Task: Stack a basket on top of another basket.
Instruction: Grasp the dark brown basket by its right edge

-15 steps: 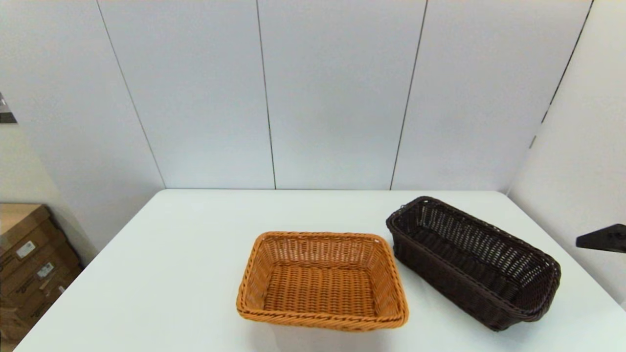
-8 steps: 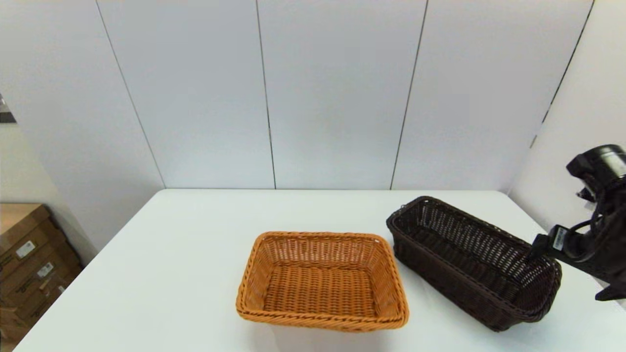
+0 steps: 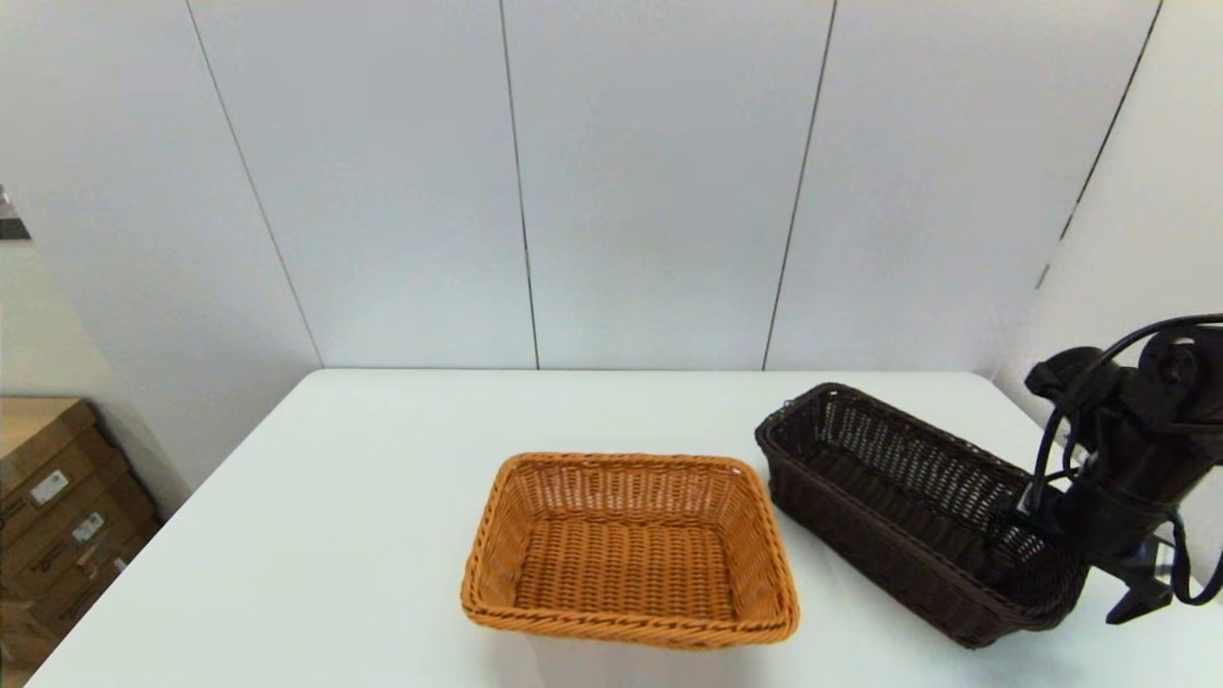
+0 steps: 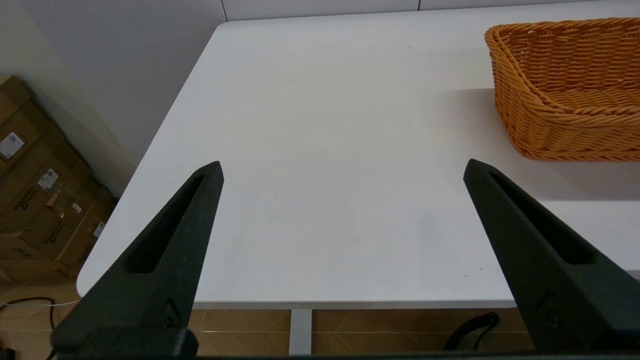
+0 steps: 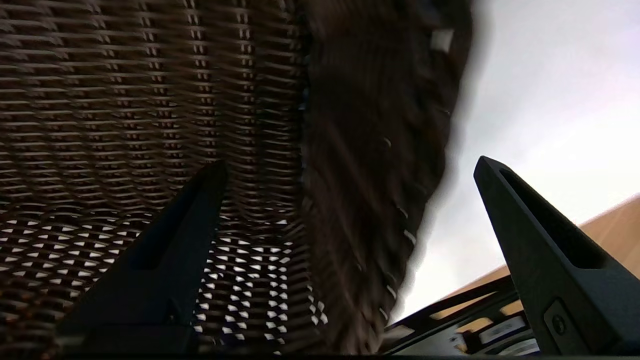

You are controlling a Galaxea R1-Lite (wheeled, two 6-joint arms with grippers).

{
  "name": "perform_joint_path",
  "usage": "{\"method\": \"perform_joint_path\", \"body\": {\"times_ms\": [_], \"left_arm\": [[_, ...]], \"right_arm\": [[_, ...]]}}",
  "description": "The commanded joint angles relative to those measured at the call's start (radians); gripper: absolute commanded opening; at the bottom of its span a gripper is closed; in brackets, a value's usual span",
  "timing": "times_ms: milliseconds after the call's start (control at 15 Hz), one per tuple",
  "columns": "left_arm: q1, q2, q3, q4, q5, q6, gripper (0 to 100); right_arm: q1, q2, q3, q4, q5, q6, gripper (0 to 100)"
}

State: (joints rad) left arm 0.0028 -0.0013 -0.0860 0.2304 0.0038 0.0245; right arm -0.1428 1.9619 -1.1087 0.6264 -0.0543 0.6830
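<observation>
The dark brown basket point(image 3: 898, 483) lies slantwise on the right of the white table point(image 3: 363, 516). The orange-tan basket point(image 3: 631, 549) sits at the middle, just left of it and apart from it. My right arm point(image 3: 1127, 449) reaches down over the dark basket's near right end. In the right wrist view my right gripper point(image 5: 348, 165) is open and straddles that end's braided rim point(image 5: 380, 150), one finger inside the basket and one outside. My left gripper point(image 4: 342, 166) is open and holds nothing, low at the table's near left edge, with the orange-tan basket point(image 4: 565, 90) off to its side.
Stacked cardboard boxes point(image 3: 57, 506) stand on the floor past the table's left edge. Grey wall panels close off the back and the right side. The table's right edge runs close beside the dark basket.
My right arm has come in from the right and dropped onto the near end of the dark basket. Neither basket has moved.
</observation>
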Motion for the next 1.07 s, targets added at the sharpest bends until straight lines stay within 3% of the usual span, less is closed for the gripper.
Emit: {"method": "perform_joint_path", "body": {"times_ms": [67,200,667,800,1067], "left_arm": [[0.0,0.001,0.0,0.001,0.001,0.0,100],[0.0,0.001,0.0,0.001,0.001,0.0,100],[0.0,0.001,0.0,0.001,0.001,0.0,100],[0.0,0.001,0.0,0.001,0.001,0.0,100],[0.0,0.001,0.0,0.001,0.001,0.0,100]], "right_arm": [[-0.011,0.064,-0.006,0.004,0.014,0.003,0],[-0.02,0.057,-0.006,0.004,0.028,0.003,0],[-0.118,0.054,-0.022,0.018,0.229,-0.043,0],[-0.146,0.045,-0.023,0.021,0.263,-0.079,0],[-0.205,0.032,-0.052,0.059,0.352,-0.088,0]]}}
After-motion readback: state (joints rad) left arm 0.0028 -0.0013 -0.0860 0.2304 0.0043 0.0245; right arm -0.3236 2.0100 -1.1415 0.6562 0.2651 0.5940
